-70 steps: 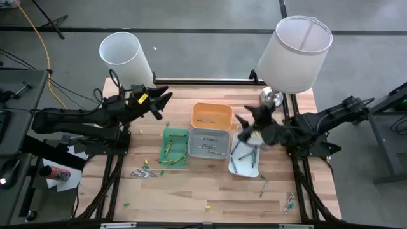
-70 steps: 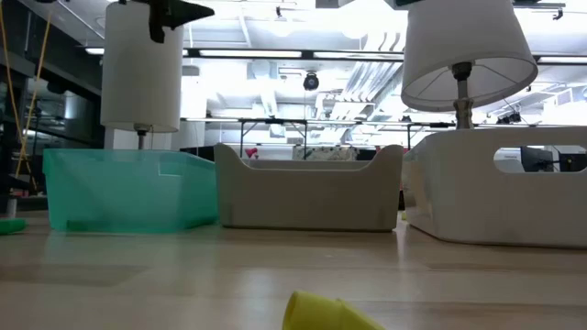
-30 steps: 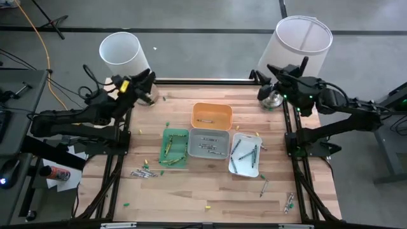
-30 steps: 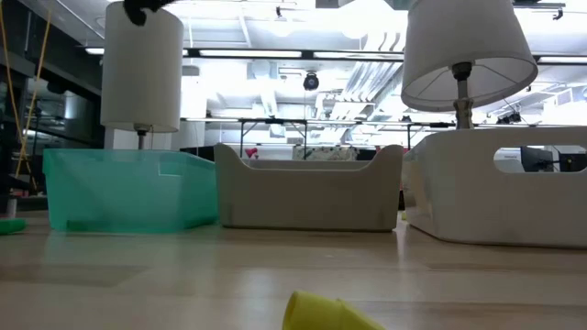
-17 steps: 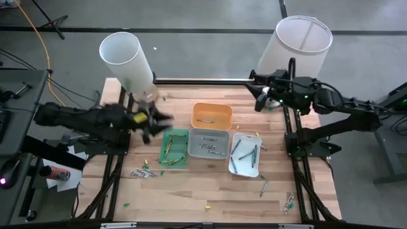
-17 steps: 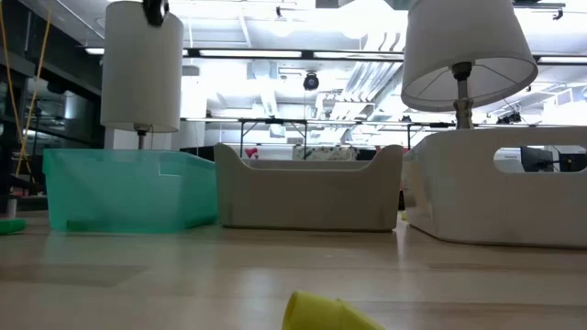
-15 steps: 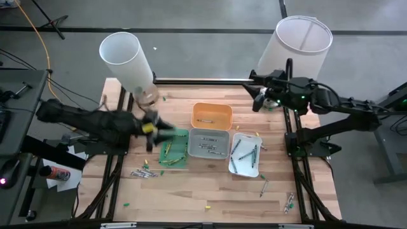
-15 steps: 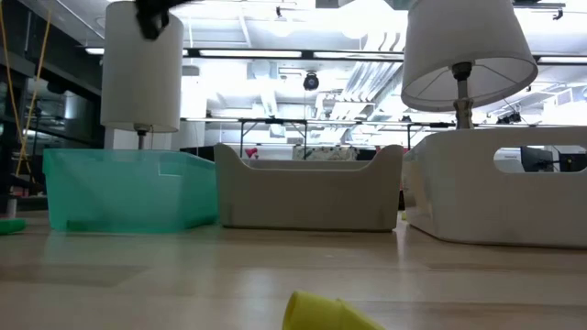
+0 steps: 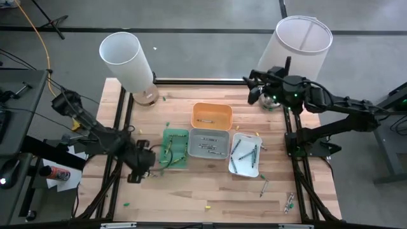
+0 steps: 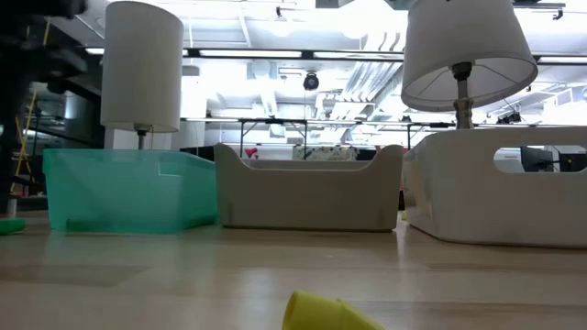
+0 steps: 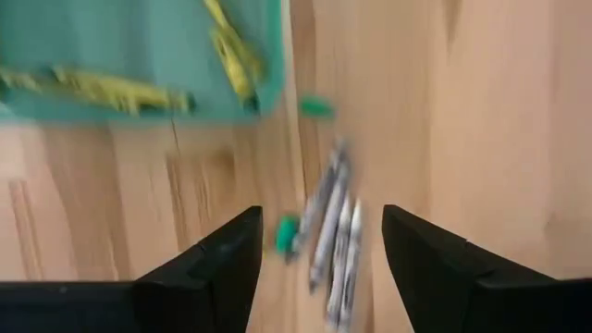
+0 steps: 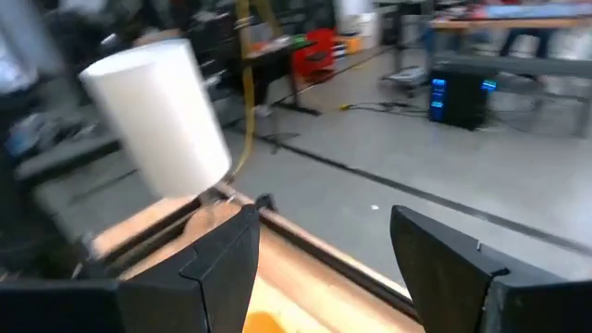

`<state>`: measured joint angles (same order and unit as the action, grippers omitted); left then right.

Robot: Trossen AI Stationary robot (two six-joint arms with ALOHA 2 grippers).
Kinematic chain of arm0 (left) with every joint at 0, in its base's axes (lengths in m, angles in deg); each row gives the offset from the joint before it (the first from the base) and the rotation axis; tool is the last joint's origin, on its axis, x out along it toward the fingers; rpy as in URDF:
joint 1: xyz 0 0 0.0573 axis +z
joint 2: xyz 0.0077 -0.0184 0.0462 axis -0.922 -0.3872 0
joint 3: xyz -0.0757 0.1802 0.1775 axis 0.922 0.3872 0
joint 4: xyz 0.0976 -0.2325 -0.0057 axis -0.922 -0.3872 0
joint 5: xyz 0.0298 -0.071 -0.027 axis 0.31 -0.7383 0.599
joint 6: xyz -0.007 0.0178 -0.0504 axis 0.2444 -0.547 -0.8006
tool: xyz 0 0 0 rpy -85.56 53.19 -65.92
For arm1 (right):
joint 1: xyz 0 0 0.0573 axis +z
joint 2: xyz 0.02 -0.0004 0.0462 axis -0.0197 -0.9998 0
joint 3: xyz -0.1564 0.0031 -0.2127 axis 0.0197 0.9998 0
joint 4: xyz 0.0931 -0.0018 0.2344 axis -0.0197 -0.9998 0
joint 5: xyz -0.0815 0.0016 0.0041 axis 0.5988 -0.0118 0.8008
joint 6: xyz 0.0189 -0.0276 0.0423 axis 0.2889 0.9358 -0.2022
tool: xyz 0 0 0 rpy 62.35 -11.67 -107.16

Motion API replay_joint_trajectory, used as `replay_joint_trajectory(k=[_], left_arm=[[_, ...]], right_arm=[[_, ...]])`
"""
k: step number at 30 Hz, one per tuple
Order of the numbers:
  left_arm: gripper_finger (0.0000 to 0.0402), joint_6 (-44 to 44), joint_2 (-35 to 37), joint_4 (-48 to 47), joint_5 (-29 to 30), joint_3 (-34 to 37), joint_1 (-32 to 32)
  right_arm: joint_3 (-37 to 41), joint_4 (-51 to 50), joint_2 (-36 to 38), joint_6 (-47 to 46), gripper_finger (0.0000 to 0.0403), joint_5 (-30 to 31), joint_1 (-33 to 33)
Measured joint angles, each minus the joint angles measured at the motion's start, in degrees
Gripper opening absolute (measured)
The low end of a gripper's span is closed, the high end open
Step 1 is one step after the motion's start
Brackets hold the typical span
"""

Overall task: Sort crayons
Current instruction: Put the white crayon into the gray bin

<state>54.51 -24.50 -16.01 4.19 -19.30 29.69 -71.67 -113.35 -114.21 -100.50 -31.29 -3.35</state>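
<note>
Several grey-white crayons [image 11: 333, 242] lie loose on the wood beside the green tray [image 9: 174, 147], near its near-left corner. That tray holds yellow-green crayons [image 11: 111, 88]. My left gripper [image 9: 140, 169] hovers open just above the grey-white pile, its fingers [image 11: 231, 254] on either side, touching nothing. My right gripper [image 9: 252, 89] is open and empty, high at the far right by the lamp base. The orange tray [image 9: 212, 116] holds one crayon; the grey tray [image 9: 209, 143] and white tray [image 9: 245, 154] each hold a few.
Two white lamps stand at the far corners [image 9: 126, 56] [image 9: 296, 51]. Loose crayons lie near the front right [image 9: 289, 202] and beside the white tray [image 9: 264, 186]; a yellow one [image 9: 207, 207] and a green one [image 9: 126, 205] lie near the front edge.
My left gripper has swung from the far left corner by the lamp toward the table's near edge and down, ending over the grey-white crayons beside the green tray. My right gripper has moved back toward the far edge and up a little.
</note>
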Motion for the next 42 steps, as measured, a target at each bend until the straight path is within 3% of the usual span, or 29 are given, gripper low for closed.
replay_joint_trajectory(k=[5,12,17,21,28,37,42], left_arm=[[0.0209,-1.39,-4.69,-4.05,-0.26,0.00,-6.70],[0.0209,-2.67,-8.15,-2.90,-9.48,0.00,-10.42],[0.0209,-2.06,-9.12,4.31,-4.67,2.51,-11.42],[0.0209,-7.49,-10.36,8.20,-4.69,5.40,-11.77],[0.0209,-12.16,-10.59,9.49,-3.94,6.32,-14.10],[0.0209,-13.43,-10.50,9.14,3.50,6.44,-20.84],[0.0209,-14.58,-10.50,10.78,3.16,8.99,-23.79]], right_arm=[[0.00,7.33,-0.57,-2.95,0.0236,9.11,-2.99],[0.00,12.40,-0.15,-7.28,0.0236,3.32,-7.96],[0.00,4.82,-0.57,-8.96,0.0236,0.03,-8.07],[0.00,0.88,-1.64,-11.13,0.0236,-0.21,-7.99],[0.00,-0.58,-2.62,-14.75,0.0236,-0.62,-7.91],[0.00,-4.58,-2.58,-21.22,0.0236,-1.77,-5.99],[0.00,-4.63,-2.58,-22.46,0.0236,-1.74,-5.87]])
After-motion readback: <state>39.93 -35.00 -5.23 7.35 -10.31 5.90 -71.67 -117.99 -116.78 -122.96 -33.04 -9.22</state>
